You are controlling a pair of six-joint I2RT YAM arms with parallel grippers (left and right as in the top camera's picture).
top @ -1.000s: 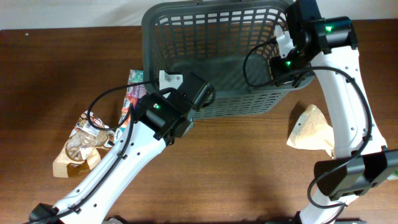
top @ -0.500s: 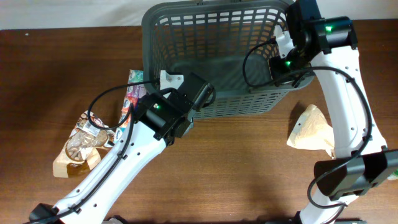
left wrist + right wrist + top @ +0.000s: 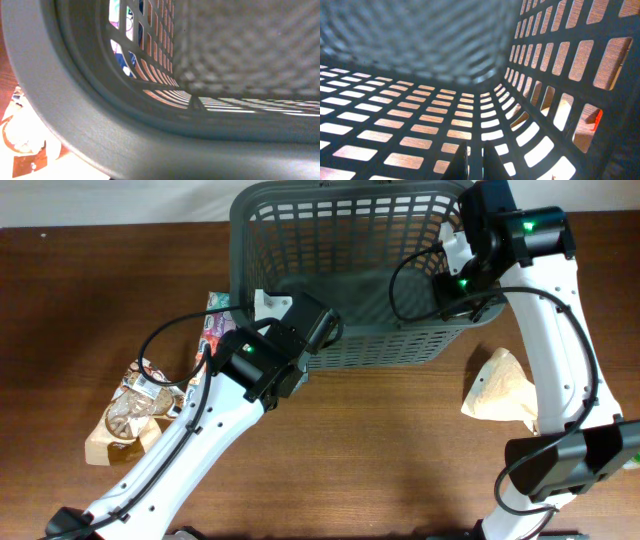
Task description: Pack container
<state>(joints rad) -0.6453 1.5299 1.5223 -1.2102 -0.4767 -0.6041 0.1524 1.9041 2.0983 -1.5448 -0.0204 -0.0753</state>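
The container (image 3: 380, 352), a large dark grey lattice basket, stands at the back middle of the brown table. My left gripper (image 3: 322, 330) is at its front left corner. In the left wrist view the thick rim (image 3: 100, 130) fills the bottom and hides the fingers, and the jaws are shut on that rim. My right gripper (image 3: 447, 298) reaches over the right end of the container. In the right wrist view the right gripper (image 3: 475, 146) is shut with one lattice bar (image 3: 476, 125) of the wall pinched between its dark fingertips. Nothing shows inside the container.
A colourful packet (image 3: 213, 328) lies against the container's left side and shows through the slots (image 3: 122, 50). Brown snack packets (image 3: 130, 415) lie at the left. A tan triangular bag (image 3: 500, 385) rests to the right, beside the right arm.
The container's left front corner has shifted slightly back and to the right, and my left gripper moved with it. The right arm has stayed in place.
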